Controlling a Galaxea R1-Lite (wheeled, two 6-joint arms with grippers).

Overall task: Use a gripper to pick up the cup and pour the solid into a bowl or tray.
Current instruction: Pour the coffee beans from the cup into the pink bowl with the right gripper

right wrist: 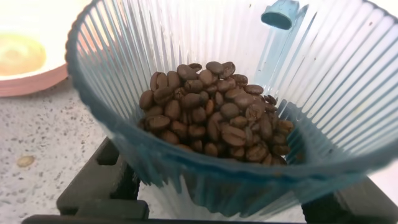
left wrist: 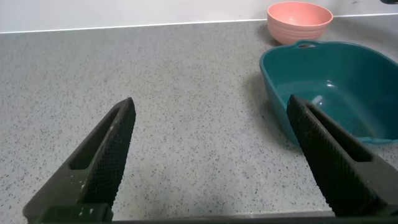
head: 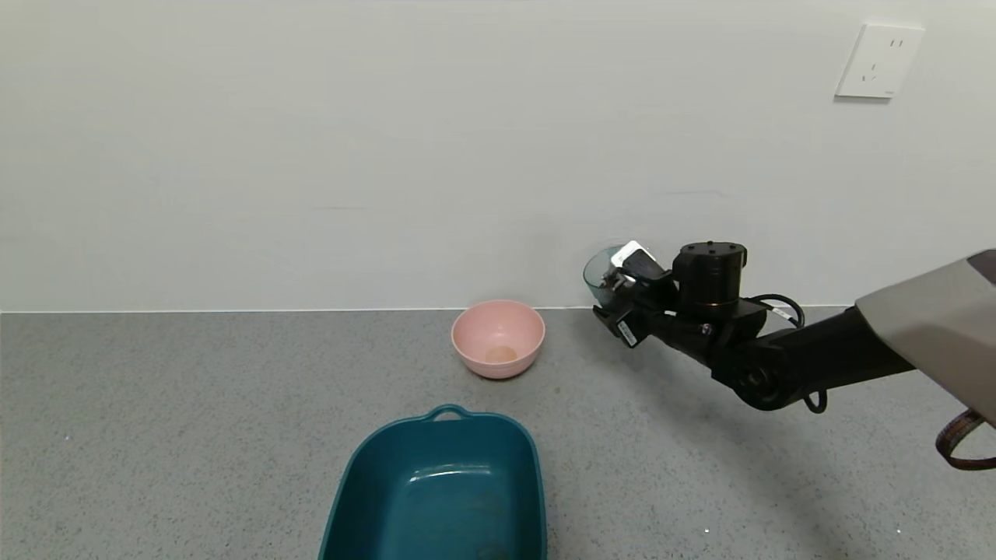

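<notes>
My right gripper (head: 618, 299) is shut on the ribbed blue-grey cup (head: 601, 276) and holds it above the counter, to the right of the pink bowl (head: 498, 338). In the right wrist view the cup (right wrist: 249, 93) fills the frame, with dark brown beans (right wrist: 214, 112) heaped in its bottom. The pink bowl's rim (right wrist: 28, 81) shows at that view's edge. The bowl holds no beans. My left gripper (left wrist: 211, 143) is open and empty over bare counter, out of the head view.
A teal rectangular tray (head: 440, 486) with a handle stands at the front, empty; it also shows in the left wrist view (left wrist: 329, 93), with the pink bowl (left wrist: 298, 18) behind it. A white wall backs the grey speckled counter (head: 156, 435).
</notes>
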